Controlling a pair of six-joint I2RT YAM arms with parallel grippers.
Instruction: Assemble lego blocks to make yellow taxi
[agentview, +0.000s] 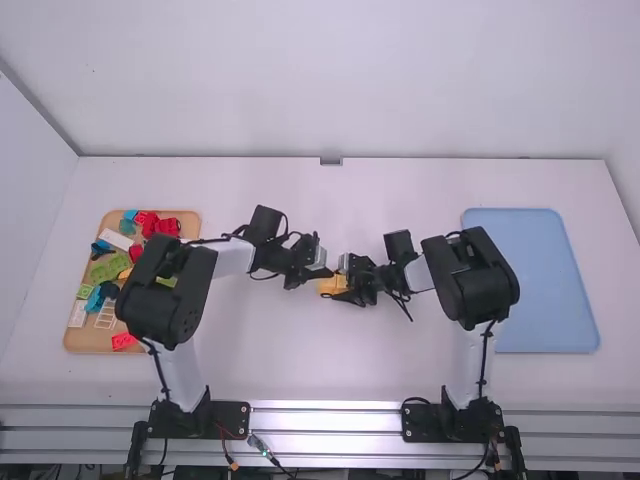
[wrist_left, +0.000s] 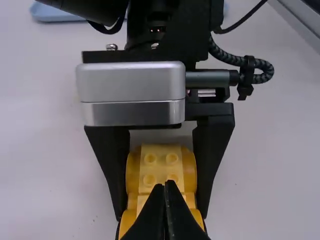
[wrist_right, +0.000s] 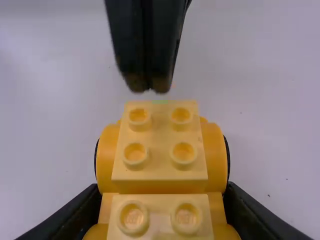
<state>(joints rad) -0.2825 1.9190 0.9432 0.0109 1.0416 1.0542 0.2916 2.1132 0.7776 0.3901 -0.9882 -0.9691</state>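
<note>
Blocks (wrist_right: 159, 145) in right pincer (agentview: 342, 281), wrist-view studs (wrist_right: 183, 153)

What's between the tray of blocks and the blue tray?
A yellow block build, clamped in the right gripper, with the left gripper close by; the high view shows this.

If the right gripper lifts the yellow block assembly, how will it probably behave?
The yellow block assembly should be stiff: its bricks look like hard, studded plastic. It is probably light, being small enough for the right gripper to clasp across. Its rounded sides might let it turn.
</note>
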